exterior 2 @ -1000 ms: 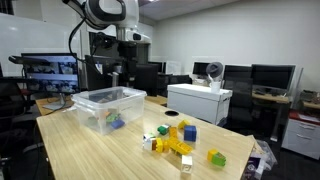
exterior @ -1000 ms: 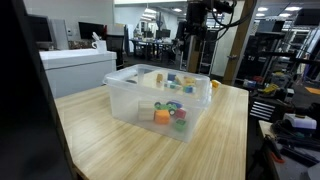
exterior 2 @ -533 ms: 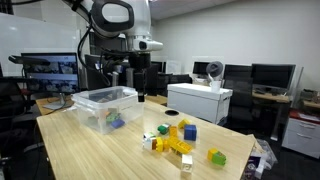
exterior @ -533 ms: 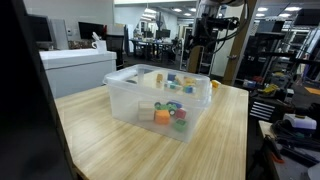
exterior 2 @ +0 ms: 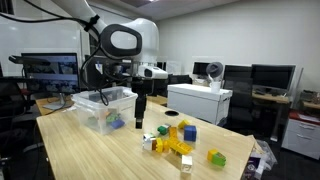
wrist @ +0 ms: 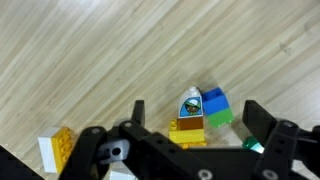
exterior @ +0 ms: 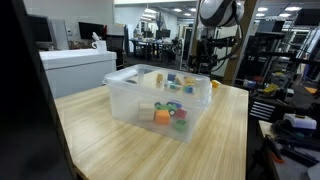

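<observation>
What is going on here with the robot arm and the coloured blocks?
A robot arm holds its gripper open and empty above the wooden table, over a loose pile of toy blocks. In the wrist view, a yellow block with a blue block and a green block lies below, between the fingers, untouched. A clear plastic bin nearby on the table holds a few blocks.

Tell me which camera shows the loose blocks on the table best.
An exterior view: the whole block pile lies unobstructed. The wrist view catches only a few, behind the gripper. In an exterior view the clear bin blurs it.
</observation>
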